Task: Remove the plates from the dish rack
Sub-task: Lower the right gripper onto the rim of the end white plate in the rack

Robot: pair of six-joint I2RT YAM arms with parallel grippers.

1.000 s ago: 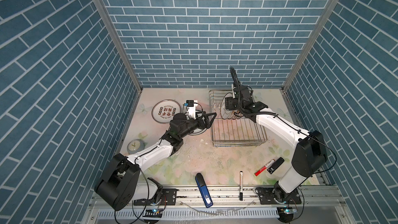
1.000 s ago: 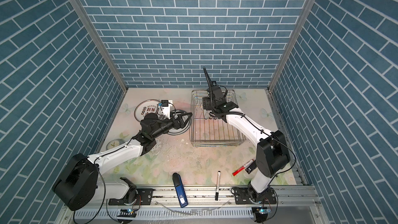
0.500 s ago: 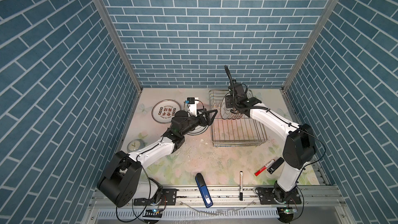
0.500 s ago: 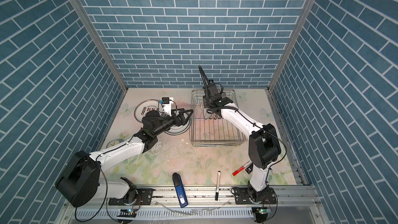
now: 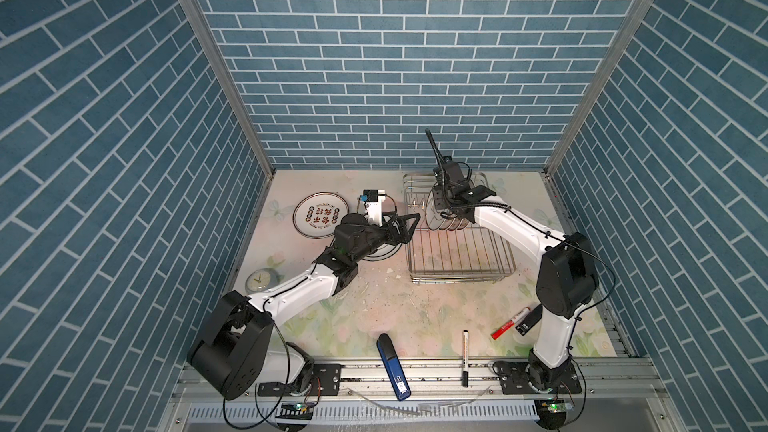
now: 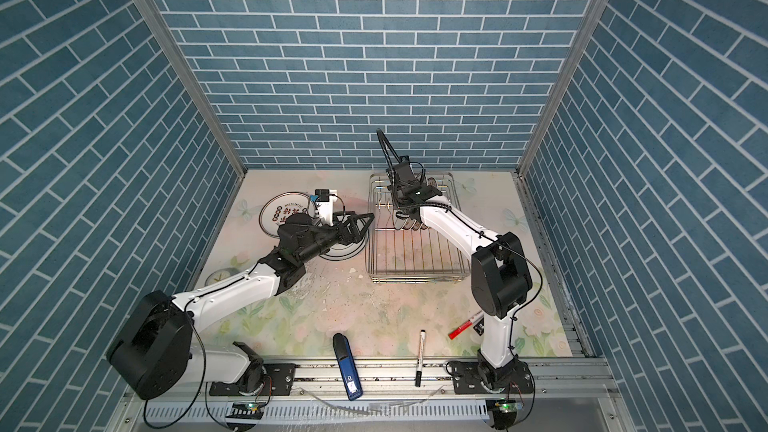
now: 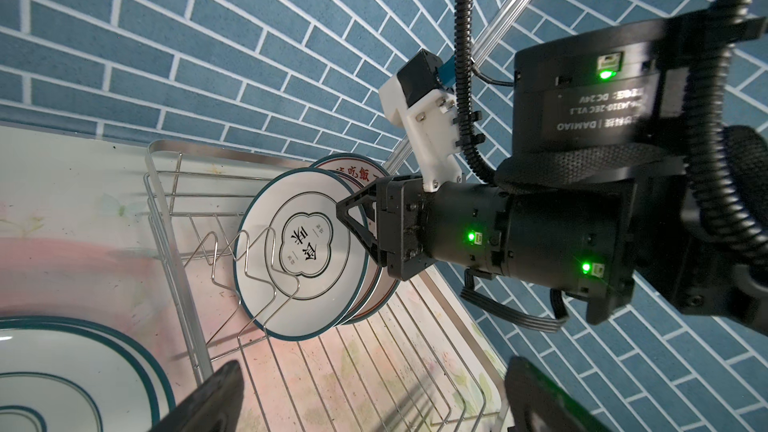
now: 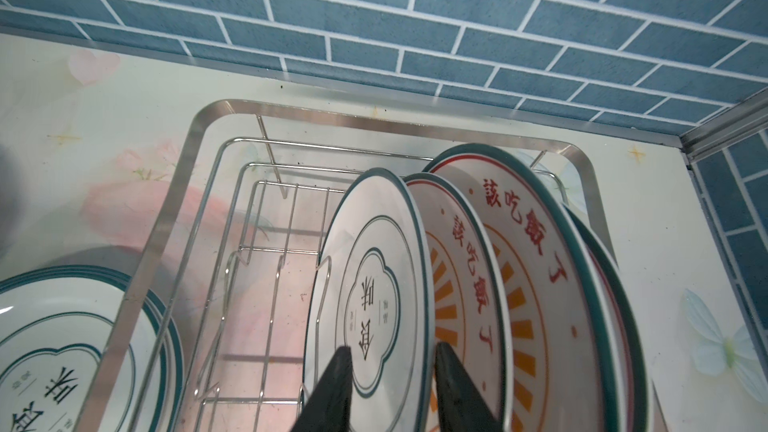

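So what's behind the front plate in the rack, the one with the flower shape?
Behind the front plate stands a sunburst plate with red characters, then a second sunburst plate. After those only dark rims peek out, so how many more plates follow is hidden.

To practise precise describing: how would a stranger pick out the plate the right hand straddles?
Find the silver wire dish rack by the back brick wall, with plates standing on edge in a row. The plate is at the row's open end, the right hand straddling its rim. Unlike its red-lettered, orange-rayed neighbours, it bears a dark quatrefoil outline.
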